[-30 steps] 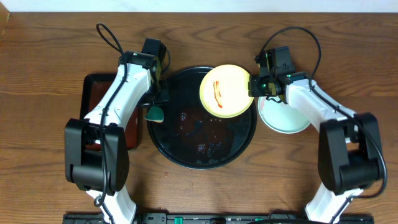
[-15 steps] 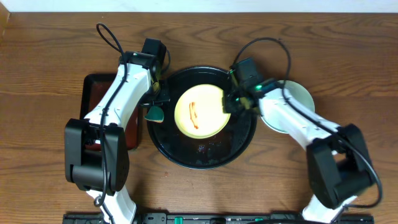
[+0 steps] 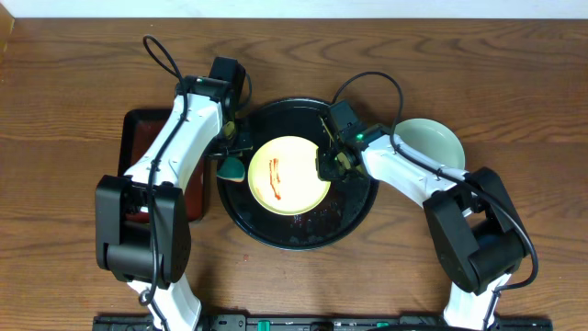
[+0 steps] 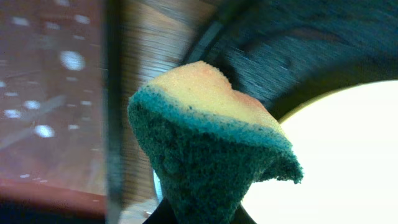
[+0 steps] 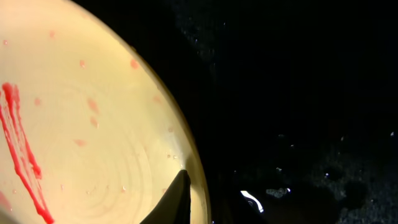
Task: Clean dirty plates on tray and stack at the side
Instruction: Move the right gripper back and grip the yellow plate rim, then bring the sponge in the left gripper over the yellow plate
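Yellow plate lies face up inside the big round black tray, a bit left of centre, w/ its rim inside the tray's raised edge all round. It's round, so no long axis of its own, but the red sauce streak on its left half runs far-to-near, far end leaning slightly left, w/ small red specks scattered beside it in the R wrist view. R gripper sits at the plate's right rim. One dark finger lies over the rim from above and the other is just outside it, but can't tell if it's clamped on the plate or let go. L gripper is at the tray's left edge, clenched on a sponge, green scrub side toward the wrist camera and yellow foam behind. The sponge hangs just beside the plate's left rim; contact unclear. A mint plate rests on the wooden table right of the tray, looks clean. A dark rectangular tray sits at far left, partly under the L arm.
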You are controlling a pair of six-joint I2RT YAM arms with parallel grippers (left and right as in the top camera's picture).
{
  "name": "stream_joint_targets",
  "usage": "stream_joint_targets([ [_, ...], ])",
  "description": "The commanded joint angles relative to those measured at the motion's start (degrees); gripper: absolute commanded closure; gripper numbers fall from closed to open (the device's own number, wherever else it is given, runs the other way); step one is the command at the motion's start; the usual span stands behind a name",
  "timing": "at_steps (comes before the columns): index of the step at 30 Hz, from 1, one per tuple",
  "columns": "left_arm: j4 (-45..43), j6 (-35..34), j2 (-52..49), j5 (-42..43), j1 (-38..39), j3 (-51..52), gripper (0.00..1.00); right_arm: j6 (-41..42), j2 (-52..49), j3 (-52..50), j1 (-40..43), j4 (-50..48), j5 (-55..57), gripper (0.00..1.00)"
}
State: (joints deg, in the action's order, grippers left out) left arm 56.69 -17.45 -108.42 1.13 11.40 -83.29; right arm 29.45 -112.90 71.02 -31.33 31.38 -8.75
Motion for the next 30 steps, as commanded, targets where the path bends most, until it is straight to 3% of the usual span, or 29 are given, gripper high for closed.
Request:
stream_joint_targets([
  [1, 0.28, 3.34, 1.05, 7.74, 0.59, -0.94, 0.93, -1.03, -0.7, 0.37, 1.29, -0.52, 1.68, 0.87],
  [7, 0.17, 3.48, 1.05, 8.57, 3.52, -0.94, 0.92, -1.01, -0.7, 0.37, 1.62, -0.94, 1.66, 0.99],
  [25, -16.59, -0.44, 0.61, 8.52, 8.31, 10.71, 0.93, -0.76, -0.7, 0.37, 1.62, -0.72, 1.64, 0.99],
  [30, -16.61, -0.46, -0.59, 8.57, 9.64, 10.97, 0.93, -0.76, -0.7, 0.35, 1.62, -0.72, 1.62, 0.99],
])
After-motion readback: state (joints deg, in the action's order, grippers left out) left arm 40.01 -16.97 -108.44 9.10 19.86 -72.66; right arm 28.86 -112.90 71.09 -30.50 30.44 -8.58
